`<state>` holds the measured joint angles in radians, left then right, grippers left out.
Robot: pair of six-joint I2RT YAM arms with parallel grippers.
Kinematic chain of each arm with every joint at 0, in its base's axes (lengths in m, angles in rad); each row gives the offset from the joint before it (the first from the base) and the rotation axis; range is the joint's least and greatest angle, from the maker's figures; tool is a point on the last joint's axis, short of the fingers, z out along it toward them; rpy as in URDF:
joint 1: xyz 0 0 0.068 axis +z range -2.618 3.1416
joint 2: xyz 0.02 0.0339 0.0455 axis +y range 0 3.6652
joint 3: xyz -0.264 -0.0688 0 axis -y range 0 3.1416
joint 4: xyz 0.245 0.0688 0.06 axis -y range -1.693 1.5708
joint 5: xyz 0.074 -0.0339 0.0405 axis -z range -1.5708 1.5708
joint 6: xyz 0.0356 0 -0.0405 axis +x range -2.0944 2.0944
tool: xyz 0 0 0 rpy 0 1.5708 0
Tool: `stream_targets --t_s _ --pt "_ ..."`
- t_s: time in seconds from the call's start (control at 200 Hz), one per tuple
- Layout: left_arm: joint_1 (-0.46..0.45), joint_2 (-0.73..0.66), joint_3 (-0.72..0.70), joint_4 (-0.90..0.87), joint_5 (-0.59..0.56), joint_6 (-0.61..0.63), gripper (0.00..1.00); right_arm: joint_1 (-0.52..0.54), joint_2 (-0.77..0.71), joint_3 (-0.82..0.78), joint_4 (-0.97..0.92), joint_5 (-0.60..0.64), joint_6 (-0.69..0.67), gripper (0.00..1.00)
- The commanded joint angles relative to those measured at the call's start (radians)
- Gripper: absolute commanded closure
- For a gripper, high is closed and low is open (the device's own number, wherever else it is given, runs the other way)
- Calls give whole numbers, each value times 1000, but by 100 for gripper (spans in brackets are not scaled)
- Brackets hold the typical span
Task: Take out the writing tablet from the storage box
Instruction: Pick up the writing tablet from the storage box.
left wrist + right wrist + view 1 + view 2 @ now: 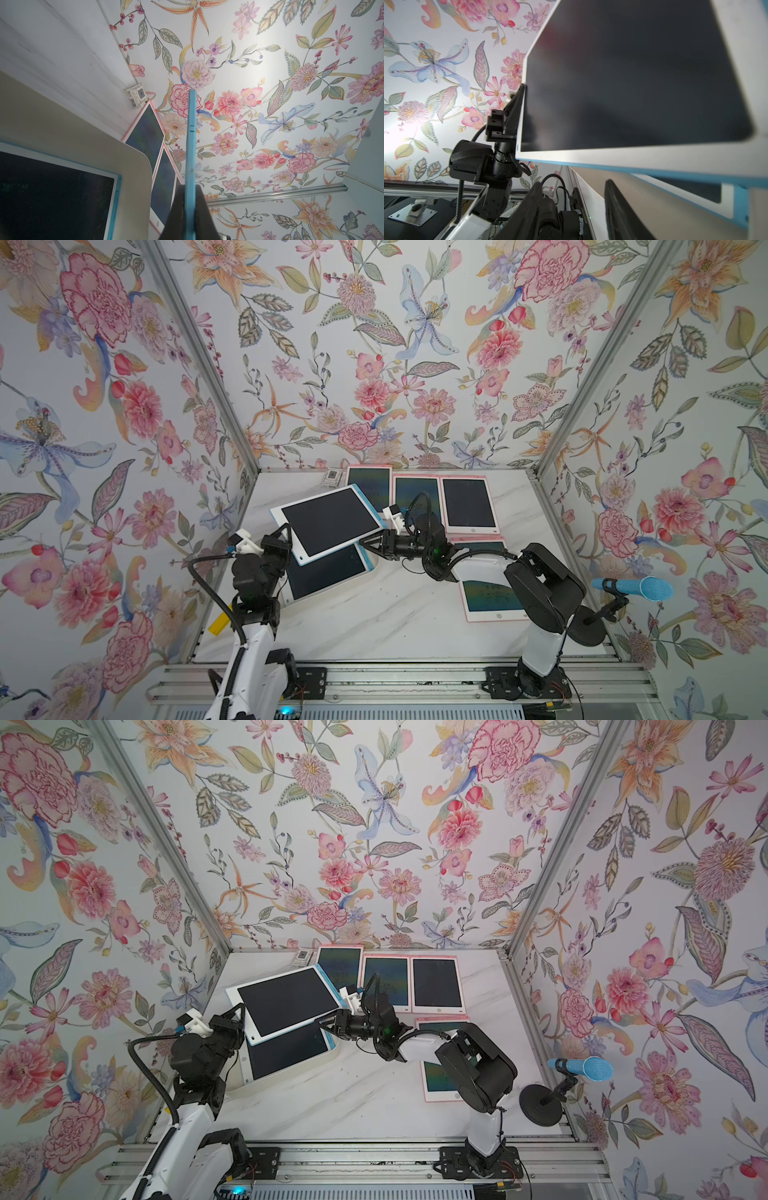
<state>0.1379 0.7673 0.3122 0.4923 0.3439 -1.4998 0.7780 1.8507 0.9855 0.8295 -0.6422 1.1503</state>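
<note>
**Top views.** I saw the left gripper (286, 531) (241, 1011) clenched on the writing tablet (330, 522) (286, 1002), gripping the edge nearest the left arm. The tablet had a white bezel, a blue rim and a dark screen. It was lifted and tilted, hanging over the storage box (371, 568) (291, 1080), w/ one far corner out past the box wall. The box lay on the marble table (395, 626) and held a second tablet (328, 577), flat, screen up.

**Left wrist view.** The writing tablet (191, 135) appeared edge-on. Its blue rim ran out from btwn the two dark fingers (177, 212), which pressed on both faces. The box rim (83, 116) lay below it.

**Right gripper** (365, 542) (325, 1025). Jaws stood apart w/ nothing btwn them. The tips were just beside the tablet corner nearest the right arm; I couldn't tell whether they touched it.

**Right wrist view.** The spread fingers (616, 203) sat under the tablet's screen (633, 83). The left gripper (522, 86) was visible at the tablet's opposite edge.

**Bkgd.** Four pink-framed tablets (469, 504) lay flat: three in a row at the far edge, one by the right arm. A small card (331, 477) sat beside the row. A blue mic on stand (631, 588) stood at the table's right side.
</note>
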Motion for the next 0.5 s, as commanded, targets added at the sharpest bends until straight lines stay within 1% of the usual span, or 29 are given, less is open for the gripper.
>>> stream_targets --t_s 0.0,0.055,0.11,0.285,0.495 --pt "-42 -53 -22 47 -156 -73 100 15 -15 -27 165 45 105 51" --pt "-64 -74 -28 34 -194 -82 100 24 -10 -29 174 46 108 51" --pt "-77 -83 -33 39 -208 -92 100 32 -8 -30 178 57 111 51" --pt "-95 -82 -21 37 -205 -99 100 46 9 -7 172 74 117 51" --pt "-99 -100 -55 47 -201 -121 100 51 74 54 180 81 155 53"
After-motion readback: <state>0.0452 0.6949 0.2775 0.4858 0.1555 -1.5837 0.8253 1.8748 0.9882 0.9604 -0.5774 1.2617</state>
